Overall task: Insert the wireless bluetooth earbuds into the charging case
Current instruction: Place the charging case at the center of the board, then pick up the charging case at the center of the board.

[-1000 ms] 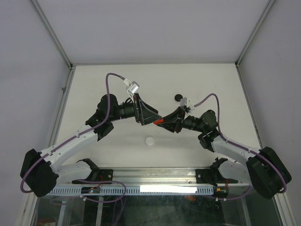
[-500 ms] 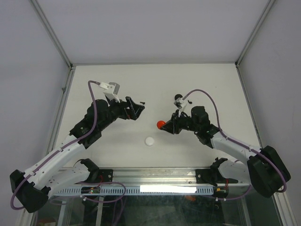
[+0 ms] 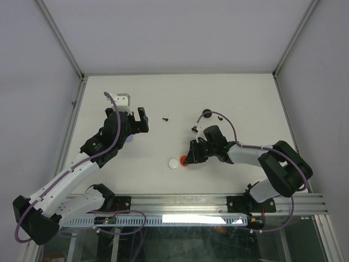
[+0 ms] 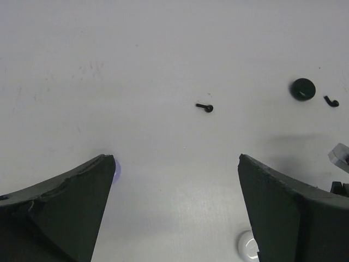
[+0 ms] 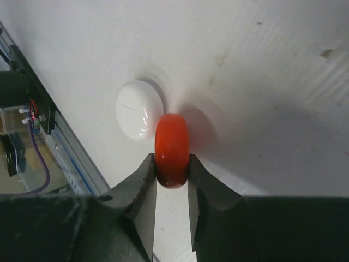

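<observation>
Red round case (image 5: 172, 144) pinched edge-on in the right gripper (image 5: 172, 166), just beside a white round case (image 5: 137, 109); left gripper (image 4: 175, 164) spread wide, black stemmed earbud (image 4: 205, 107) ahead on open tabletop (image 4: 163, 43).

Worktop (image 3: 234, 93) white and matte, with faint scuffs and dark specks ahead of the left claw (image 4: 174, 164). Pale grey panel walls on three sides: one (image 3: 32, 82) out to the left of the left claw, one (image 3: 322, 65) out to the right of the right claw (image 5: 172, 164), and a back panel (image 3: 180, 33) beyond both. Aluminium posts (image 3: 60, 38) stand at the two far corners. Behind the claws, along the near edge, an aluminium rail (image 3: 180, 203) carries a white slotted cable duct (image 3: 76, 221), with clear glazing (image 3: 180, 245) below. Light soft and even; shadows weak.
</observation>
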Robot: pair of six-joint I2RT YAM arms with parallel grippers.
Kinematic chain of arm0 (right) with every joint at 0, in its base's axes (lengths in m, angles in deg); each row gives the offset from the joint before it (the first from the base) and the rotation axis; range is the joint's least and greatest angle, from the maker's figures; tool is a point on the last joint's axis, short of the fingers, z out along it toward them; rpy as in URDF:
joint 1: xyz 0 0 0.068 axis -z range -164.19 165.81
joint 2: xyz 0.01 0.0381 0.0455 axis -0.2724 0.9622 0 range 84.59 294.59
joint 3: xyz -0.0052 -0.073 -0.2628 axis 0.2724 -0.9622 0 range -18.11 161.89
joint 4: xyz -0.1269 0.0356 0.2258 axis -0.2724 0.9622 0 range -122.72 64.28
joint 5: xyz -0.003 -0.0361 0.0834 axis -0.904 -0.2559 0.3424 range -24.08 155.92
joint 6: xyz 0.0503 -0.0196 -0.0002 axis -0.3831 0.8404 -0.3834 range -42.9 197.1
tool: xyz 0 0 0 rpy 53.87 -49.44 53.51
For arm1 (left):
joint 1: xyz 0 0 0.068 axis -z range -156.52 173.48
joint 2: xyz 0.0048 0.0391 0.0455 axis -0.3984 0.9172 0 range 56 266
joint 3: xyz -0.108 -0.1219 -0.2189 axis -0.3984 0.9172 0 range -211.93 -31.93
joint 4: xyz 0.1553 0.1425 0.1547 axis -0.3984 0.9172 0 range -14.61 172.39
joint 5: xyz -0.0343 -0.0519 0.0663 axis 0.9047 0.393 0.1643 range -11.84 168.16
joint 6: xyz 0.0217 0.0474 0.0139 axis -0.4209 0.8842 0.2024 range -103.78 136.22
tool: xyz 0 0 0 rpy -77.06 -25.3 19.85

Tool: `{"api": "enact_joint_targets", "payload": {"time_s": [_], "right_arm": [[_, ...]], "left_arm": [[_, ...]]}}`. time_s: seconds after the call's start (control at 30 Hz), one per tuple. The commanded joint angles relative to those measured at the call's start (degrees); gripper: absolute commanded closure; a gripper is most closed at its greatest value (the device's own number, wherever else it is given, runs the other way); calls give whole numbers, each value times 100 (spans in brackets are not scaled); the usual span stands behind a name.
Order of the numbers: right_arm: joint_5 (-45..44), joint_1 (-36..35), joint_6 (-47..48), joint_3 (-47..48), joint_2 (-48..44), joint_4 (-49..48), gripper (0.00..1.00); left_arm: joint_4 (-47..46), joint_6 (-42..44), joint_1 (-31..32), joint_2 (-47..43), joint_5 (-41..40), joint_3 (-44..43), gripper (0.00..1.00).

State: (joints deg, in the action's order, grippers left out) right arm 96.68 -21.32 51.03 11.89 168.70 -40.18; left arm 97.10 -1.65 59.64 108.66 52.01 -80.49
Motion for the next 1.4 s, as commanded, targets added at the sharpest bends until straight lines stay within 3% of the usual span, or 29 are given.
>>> {"api": "enact_joint_targets", "payload": {"time_s": [0.0,0.17,0.6,0.77,0.97,1.13,1.37], "right_arm": [[21,-383,-280,428,340,-132,94],[79,-716,-381,690,667,-96,87],[-1688,-714,387,1172,-129,1700,31],[-2503,-613,825,1548,-365,2069,30],[-3540,55,1161,1995,-265,1860,29],[-4470,451,1170,2297,239,1312,29],[-4903,977,1253,3120,1406,813,29]], "left_arm": [[-138,120,-242,-1,4,-10,1],[-133,75,-417,-178,26,133,1],[-110,84,-719,-315,203,250,1],[-110,23,-898,-316,389,288,1],[-97,-4,-1048,-332,509,296,1],[-91,-64,-1199,-338,587,294,1],[-88,-59,-1342,-290,665,311,1]]}}
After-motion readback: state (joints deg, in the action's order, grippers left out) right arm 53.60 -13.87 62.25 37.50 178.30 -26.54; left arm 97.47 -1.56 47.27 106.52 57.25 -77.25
